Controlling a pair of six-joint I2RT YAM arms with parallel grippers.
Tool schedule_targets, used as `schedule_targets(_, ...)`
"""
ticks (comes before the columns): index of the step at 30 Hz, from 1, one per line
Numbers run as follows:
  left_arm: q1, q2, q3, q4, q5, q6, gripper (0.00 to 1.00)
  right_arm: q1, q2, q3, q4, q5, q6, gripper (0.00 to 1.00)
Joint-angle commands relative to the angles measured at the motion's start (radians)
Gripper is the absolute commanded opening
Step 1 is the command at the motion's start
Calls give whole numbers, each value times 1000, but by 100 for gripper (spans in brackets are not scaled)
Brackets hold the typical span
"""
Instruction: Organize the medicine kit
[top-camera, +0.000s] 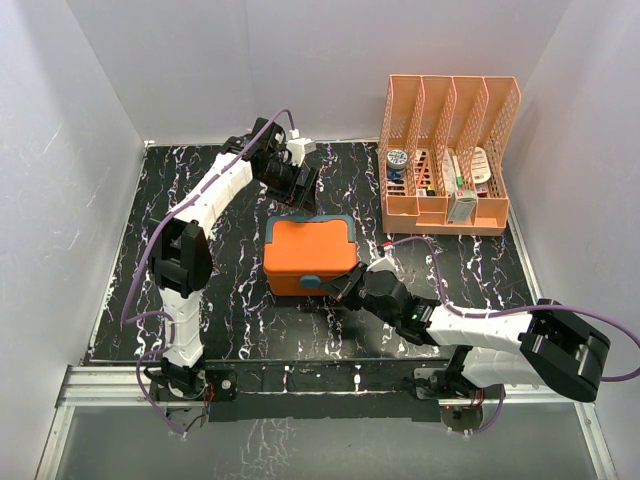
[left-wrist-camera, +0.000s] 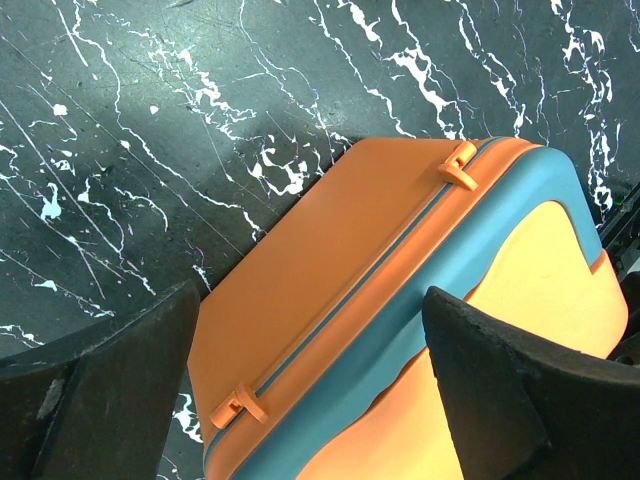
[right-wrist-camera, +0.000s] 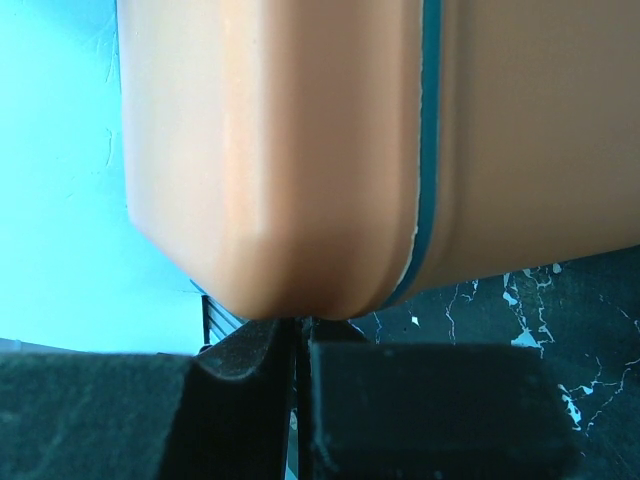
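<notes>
The medicine kit, an orange box with a teal seam and a blue-grey front latch, sits closed in the middle of the black marbled table. My left gripper hovers open above the kit's back edge; the left wrist view shows the kit's back wall and two orange hinges between its spread fingers. My right gripper is at the kit's front right corner, beside the latch. In the right wrist view its jaws are pressed together just under the kit's rounded corner, with nothing seen between them.
A peach slatted file organizer stands at the back right, holding several medicine packets and bottles. White walls enclose the table on three sides. The metal rail with the arm bases runs along the near edge.
</notes>
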Motion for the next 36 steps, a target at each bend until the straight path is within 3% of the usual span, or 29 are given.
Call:
schedule_targets(1, -3, -30, -14, -15, 23, 7, 92, 2, -4, 40, 104, 7, 21, 0)
schedule_targets(20, -4, -53, -47, -9, 25, 10, 92, 2, 9, 80, 4, 63, 12, 0)
schedule_targets(36, -4, -67, -63, -8, 24, 15, 92, 2, 63, 129, -74, -74, 24, 0)
